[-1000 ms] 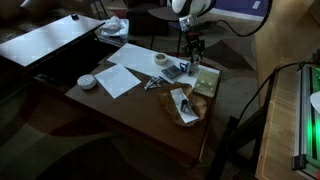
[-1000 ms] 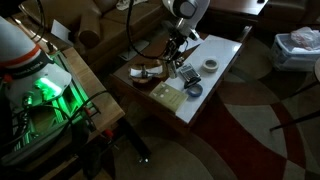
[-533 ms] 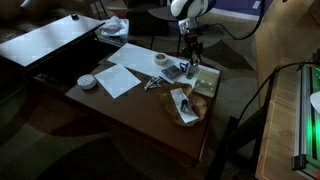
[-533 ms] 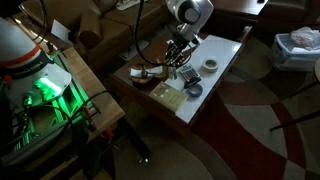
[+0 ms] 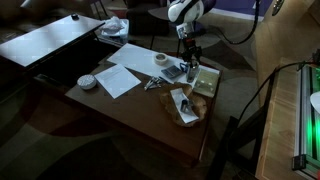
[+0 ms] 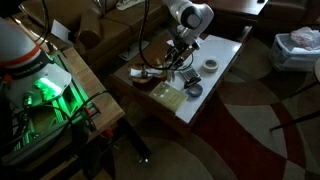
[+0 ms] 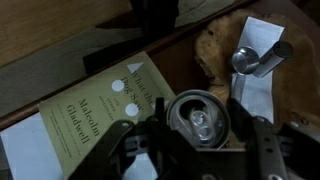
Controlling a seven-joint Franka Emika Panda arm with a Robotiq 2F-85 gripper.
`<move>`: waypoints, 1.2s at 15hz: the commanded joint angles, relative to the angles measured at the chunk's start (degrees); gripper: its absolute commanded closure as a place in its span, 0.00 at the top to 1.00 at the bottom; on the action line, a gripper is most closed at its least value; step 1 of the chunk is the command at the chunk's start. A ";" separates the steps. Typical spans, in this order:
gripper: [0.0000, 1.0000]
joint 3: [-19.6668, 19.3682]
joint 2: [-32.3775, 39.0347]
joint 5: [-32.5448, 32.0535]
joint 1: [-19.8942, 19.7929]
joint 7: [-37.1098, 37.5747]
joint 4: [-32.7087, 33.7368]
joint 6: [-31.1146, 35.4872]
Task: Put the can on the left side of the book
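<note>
In the wrist view the can shows from above, shiny and silvery with its pull-tab top. It sits between the two dark fingers of my gripper, which is shut on it. The yellowish-green book lies just left of the can in that view. In both exterior views the gripper hangs low over the table beside the book. The can itself shows as a small silvery cylinder there.
A brown wooden slab with a strip of white paper and small metal things on it lies next to the book. A dark calculator-like slab, a pale tape roll, a white paper sheet and a white round disc lie on the wooden table.
The gripper with the can has moved slightly down over the table near the book. Nothing else has moved.
</note>
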 commanded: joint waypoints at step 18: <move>0.37 2.73 11.23 0.11 -4.42 1.17 17.57 -10.61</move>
